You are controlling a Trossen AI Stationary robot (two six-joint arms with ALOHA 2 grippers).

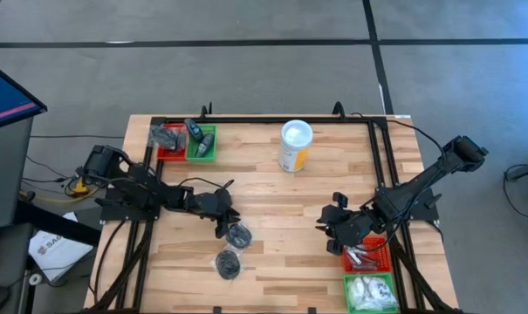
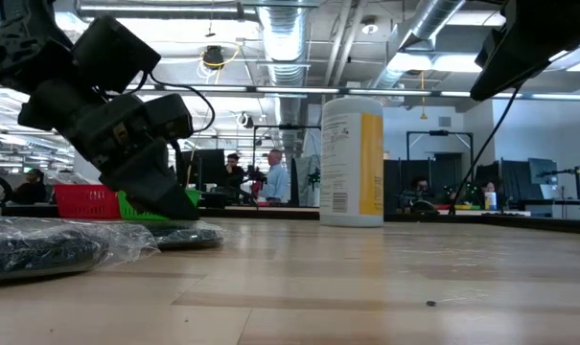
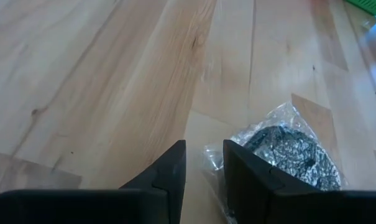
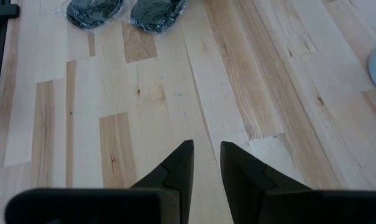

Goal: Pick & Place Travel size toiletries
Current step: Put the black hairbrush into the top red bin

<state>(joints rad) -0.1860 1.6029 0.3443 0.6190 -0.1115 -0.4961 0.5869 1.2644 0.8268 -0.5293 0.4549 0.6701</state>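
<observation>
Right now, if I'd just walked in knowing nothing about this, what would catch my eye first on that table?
Probably the tall yellow canister with its white lid, standing alone toward the table's far edge. Next, two dark pucks in crinkly clear wrap lie on the bare wood, with the left gripper low beside the nearer one. Red and green bins sit at two corners.

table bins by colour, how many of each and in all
red bins: 2 (one at the far left corner, one by the right gripper)
green bins: 2 (one beside the far red one, one at the near right edge)
total: 4
</observation>
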